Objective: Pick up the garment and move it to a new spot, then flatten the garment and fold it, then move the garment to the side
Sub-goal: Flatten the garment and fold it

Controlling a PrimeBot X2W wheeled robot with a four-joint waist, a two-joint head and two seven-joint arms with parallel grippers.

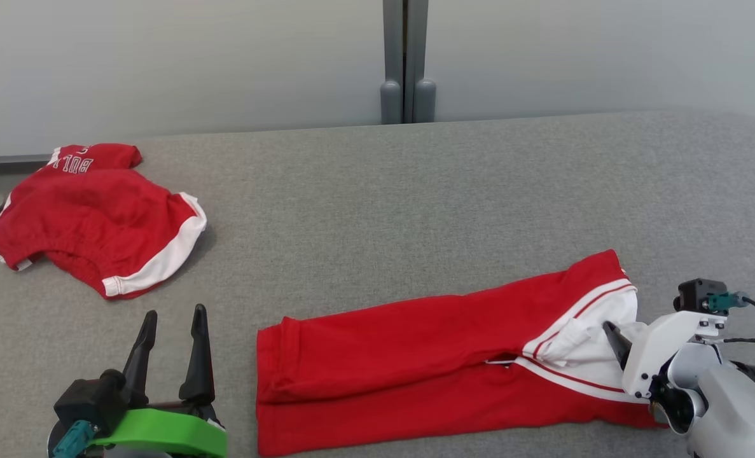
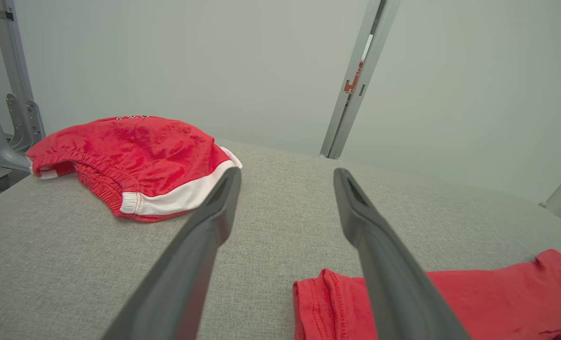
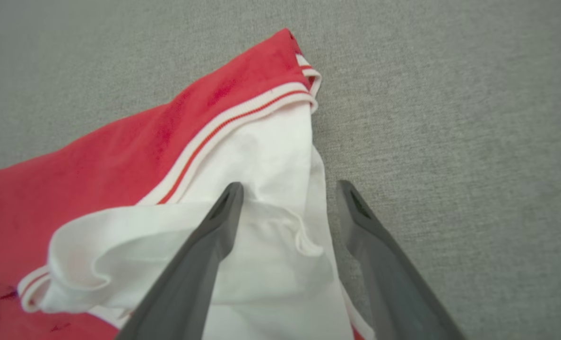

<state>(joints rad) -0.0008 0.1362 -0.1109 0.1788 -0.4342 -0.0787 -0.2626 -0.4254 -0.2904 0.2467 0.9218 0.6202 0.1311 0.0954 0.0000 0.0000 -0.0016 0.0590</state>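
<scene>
A long red garment [image 1: 415, 343] with a white, red-striped end lies folded lengthwise on the grey table [image 1: 415, 191], near its front edge. My right gripper [image 1: 619, 334] is down, open, at that white end. In the right wrist view its [image 3: 289, 186] left finger lies over the rumpled white cloth [image 3: 261, 156] and its right finger over bare table just past the cloth's edge. My left gripper [image 1: 175, 313] stands open, holding nothing, just left of the garment's red hem [image 2: 497, 297]. The left wrist view shows the left gripper [image 2: 287, 174] above bare table.
A second red piece of clothing [image 1: 91, 216] with white trim and lettering lies bunched at the table's back left corner [image 2: 133, 151]. A grey post [image 1: 406, 63] rises behind the table against the pale wall. Bare table stretches across the middle and right.
</scene>
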